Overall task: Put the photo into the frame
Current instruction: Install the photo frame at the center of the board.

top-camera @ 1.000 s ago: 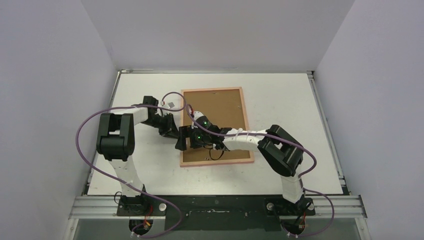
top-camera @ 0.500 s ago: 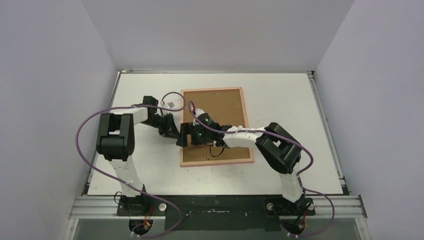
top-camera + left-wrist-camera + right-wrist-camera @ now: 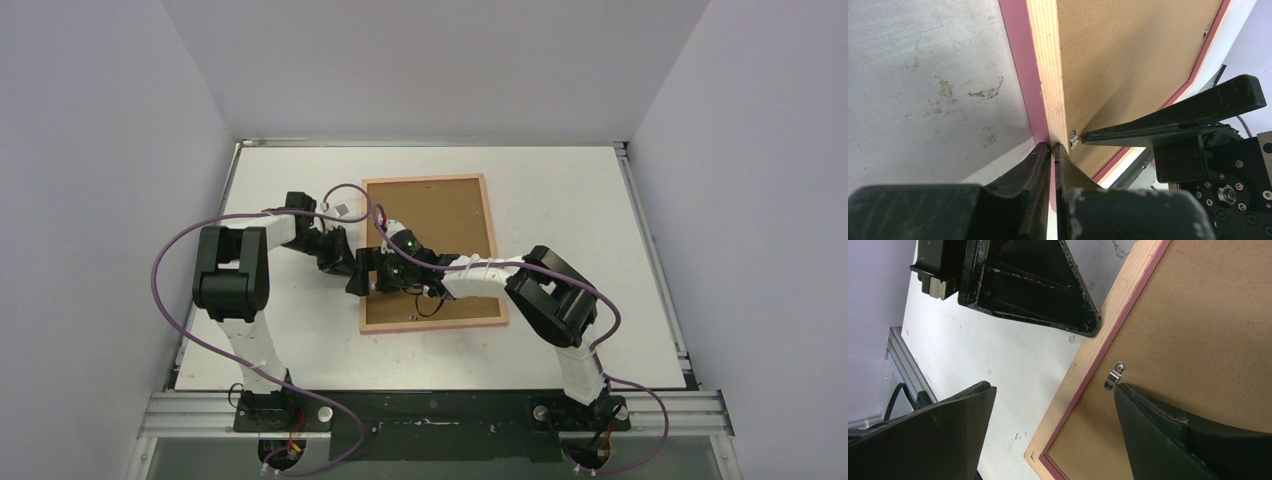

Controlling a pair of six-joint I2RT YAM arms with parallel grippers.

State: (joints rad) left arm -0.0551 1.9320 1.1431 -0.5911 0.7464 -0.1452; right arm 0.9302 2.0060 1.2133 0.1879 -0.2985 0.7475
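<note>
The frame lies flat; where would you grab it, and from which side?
Probably the long left rail of the frame, from the left: it lies back up, its middle filled by the board, so only that thin outer edge is free. The shut left gripper touches it there.

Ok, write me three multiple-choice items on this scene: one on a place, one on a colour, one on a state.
1. The metal clip sits:
A on the bare table
B on the backing board, by the rail of the frame
C between shut fingers

2. The frame's rail looks:
A pale wood edged with pink
B blue
C black

3. The right end effector is:
A shut on the clip
B shut on the frame
C open

Answers:
1. B, the right wrist view shows it fixed to the board.
2. A, both wrist views show those colours.
3. C, its fingers stand far apart.
</note>
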